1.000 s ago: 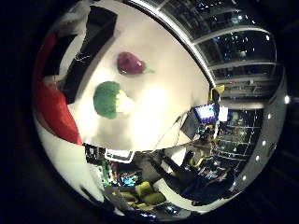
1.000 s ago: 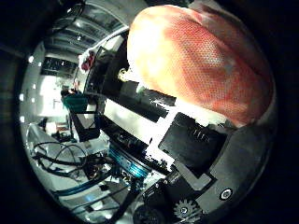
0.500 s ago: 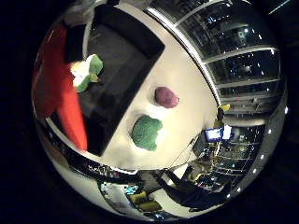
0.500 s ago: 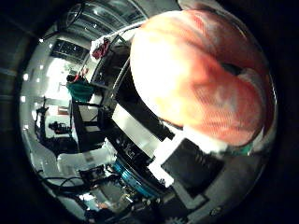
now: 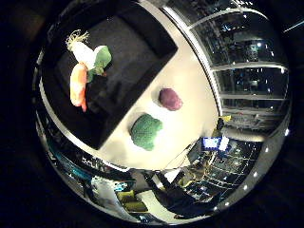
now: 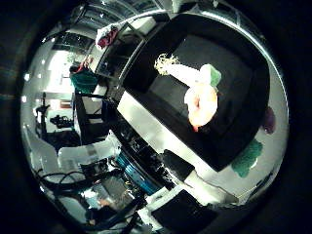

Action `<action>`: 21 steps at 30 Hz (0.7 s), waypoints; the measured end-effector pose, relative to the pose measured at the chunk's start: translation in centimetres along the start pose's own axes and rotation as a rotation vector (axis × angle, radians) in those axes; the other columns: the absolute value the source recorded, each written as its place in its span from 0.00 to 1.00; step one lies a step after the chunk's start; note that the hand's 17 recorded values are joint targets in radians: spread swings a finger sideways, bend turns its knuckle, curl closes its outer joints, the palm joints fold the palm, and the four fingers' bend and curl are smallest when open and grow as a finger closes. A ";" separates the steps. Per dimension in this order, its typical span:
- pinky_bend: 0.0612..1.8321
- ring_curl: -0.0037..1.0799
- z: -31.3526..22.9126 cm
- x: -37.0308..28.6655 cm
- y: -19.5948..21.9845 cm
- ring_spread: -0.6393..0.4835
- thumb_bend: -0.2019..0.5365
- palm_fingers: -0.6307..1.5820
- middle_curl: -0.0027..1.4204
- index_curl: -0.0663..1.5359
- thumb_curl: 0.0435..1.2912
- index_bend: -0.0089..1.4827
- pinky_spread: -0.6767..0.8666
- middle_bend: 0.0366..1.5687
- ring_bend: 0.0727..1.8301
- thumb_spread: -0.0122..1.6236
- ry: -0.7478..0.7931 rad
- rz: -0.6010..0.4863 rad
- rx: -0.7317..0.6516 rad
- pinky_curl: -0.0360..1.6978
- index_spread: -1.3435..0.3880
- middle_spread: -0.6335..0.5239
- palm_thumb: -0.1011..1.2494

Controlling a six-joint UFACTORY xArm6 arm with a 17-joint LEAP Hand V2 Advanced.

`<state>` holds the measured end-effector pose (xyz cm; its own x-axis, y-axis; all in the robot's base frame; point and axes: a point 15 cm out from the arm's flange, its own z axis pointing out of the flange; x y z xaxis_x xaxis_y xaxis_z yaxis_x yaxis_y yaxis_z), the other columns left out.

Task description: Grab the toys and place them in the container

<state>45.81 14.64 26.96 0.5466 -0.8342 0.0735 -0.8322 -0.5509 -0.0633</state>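
A black container [image 5: 142,52] is sitting on the white surface [image 5: 190,118], and both palm views are looking down into it from well above. Two toys are lying inside on its dark floor: an orange-red plush toy [image 5: 77,85], possibly a carrot or pepper, and touching it a white plush vegetable [image 5: 85,53] with green leaves and a tuft of pale roots at one end, looking like a radish or leek. The thumb side view is showing the same pair, the orange toy lying across the leafy end of the white one.

Outside the container, two more toys are resting on the bare surface. A green plush broccoli [image 5: 146,131] is lying just beside the container's long wall, apart from it by a narrow strip of white. A purple plush toy [image 5: 169,99], perhaps an eggplant, is lying near the broccoli and a little farther from the wall; the two are not touching.

All four toys are appearing small in the views, so they are lying well away from the palm, with nothing close against it. The robot hand's fingers are not clearly showing in either view, so whether the robot hand is spread wide, narrowed or holding anything cannot be told.
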 end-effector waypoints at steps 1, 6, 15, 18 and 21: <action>0.19 0.26 -0.1 1.4 0.8 0.76 0.23 0.27 0.20 0.22 0.21 0.11 0.75 0.10 0.09 0.58 0.005 0.024 -0.008 0.30 0.52 0.61 0.52; 0.15 0.25 1.9 8.4 8.6 0.75 0.24 0.32 0.22 0.23 0.21 0.13 0.74 0.11 0.07 0.59 0.025 0.146 -0.088 0.26 0.55 0.60 0.52; 0.13 0.24 7.1 17.9 20.9 0.73 0.24 0.36 0.23 0.23 0.21 0.12 0.72 0.12 0.07 0.61 0.007 0.394 -0.147 0.23 0.56 0.56 0.53; 0.13 0.23 10.4 17.7 24.3 0.73 0.23 0.35 0.23 0.23 0.21 0.12 0.72 0.11 0.06 0.61 -0.029 0.437 -0.189 0.22 0.56 0.57 0.52; 0.13 0.23 13.1 17.3 25.9 0.72 0.22 0.35 0.22 0.23 0.20 0.12 0.72 0.10 0.07 0.61 -0.054 0.457 -0.213 0.22 0.57 0.58 0.50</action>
<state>34.94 -14.41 13.56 0.1211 -0.9921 0.0337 -0.9850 -0.1159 0.1279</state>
